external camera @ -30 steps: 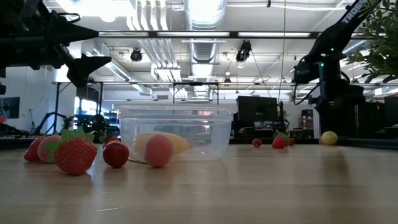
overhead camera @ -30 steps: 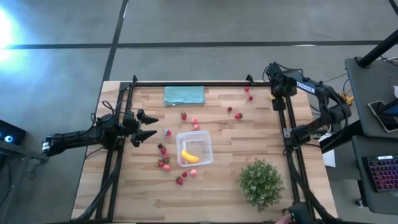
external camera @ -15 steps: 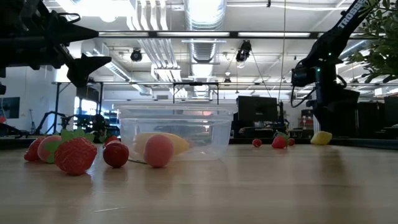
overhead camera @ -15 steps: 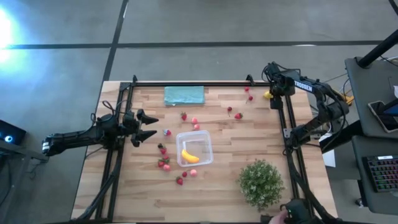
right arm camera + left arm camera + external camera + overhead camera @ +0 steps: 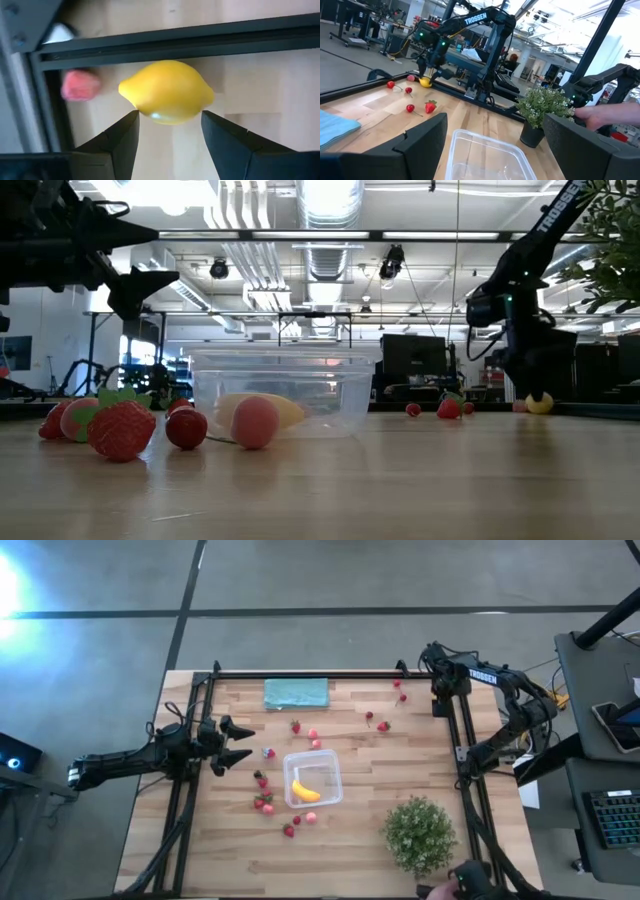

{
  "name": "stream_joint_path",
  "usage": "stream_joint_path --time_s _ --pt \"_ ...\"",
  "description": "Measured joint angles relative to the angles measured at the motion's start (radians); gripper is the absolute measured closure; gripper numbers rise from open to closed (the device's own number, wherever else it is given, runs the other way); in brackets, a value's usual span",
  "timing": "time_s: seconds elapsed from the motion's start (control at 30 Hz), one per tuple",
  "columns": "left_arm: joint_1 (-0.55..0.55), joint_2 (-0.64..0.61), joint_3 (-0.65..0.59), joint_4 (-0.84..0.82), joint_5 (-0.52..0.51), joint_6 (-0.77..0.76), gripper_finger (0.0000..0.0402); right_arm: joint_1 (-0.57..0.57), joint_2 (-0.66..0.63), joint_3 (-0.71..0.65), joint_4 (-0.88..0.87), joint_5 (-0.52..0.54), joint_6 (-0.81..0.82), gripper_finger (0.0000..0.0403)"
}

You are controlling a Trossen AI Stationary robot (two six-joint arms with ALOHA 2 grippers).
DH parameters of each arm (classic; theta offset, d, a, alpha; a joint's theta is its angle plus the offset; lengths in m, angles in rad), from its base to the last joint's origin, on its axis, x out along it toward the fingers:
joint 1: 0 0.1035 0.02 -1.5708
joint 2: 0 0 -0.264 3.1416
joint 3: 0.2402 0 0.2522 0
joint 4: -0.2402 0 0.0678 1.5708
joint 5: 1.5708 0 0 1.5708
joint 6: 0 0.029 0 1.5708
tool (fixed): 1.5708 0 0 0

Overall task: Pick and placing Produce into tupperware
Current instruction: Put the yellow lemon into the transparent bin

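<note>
Lemon [image 5: 166, 91]: small, yellow, at the far right corner of the surface [image 5: 360, 755], hard against the dark frame rail, one pink fruit [image 5: 80, 85] just beside it. My right gripper [image 5: 170, 131] is low over it, fingers parted wide on either side and not yet closing; I judge this the approach for a pick.

Tupperware [image 5: 313, 779]: clear, square, mid-surface, with the banana [image 5: 305, 791] already inside. It sits centrally, presumably so both arms can reach it.

Loose strawberries [image 5: 264, 802]: a cluster to the left of the tupperware, others scattered far and to the right.

Left gripper [image 5: 240, 741]: mine too, hanging to the left of the tupperware with fingers spread wide, holding nothing, waiting.

Teal cloth [image 5: 296, 693]: flat, far edge. Bushy green plant [image 5: 420, 832]: near right.

Writing: "TROSSEN", white, on my right arm [image 5: 480, 19].
</note>
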Motion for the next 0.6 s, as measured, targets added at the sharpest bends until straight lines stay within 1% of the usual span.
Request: stream_joint_path --time_s 0.07,0.13,0.27,0.33,0.43,0.6 --pt "0.0 -0.001 0.0 0.001 0.0 0.0 0.0088 0.001 0.0 0.0 -0.019 -0.011 0.016 0.0197" --pt "0.0 0.0 0.0 0.0 0.0 0.0 0.0088 0.002 -0.001 0.0 -0.015 -0.01 -0.002 0.0197" --pt "0.0 0.0 0.0 0.0 0.0 0.0 0.0088 0.002 -0.005 0.0 0.005 -0.015 -0.126 0.0197" --pt "0.0 -0.001 0.0 0.001 0.0 0.0 0.0088 0.002 -0.012 0.0 -0.001 -0.036 -0.187 0.0197" --pt "0.0 -0.001 0.0 0.0 0.0 0.0 0.0088 0.002 -0.026 0.0 -0.042 -0.058 -0.187 0.0197" --pt "0.0 0.0 0.0 0.0 0.0 0.0 0.0088 0.008 -0.045 0.0 -0.047 -0.058 -0.198 0.0197"
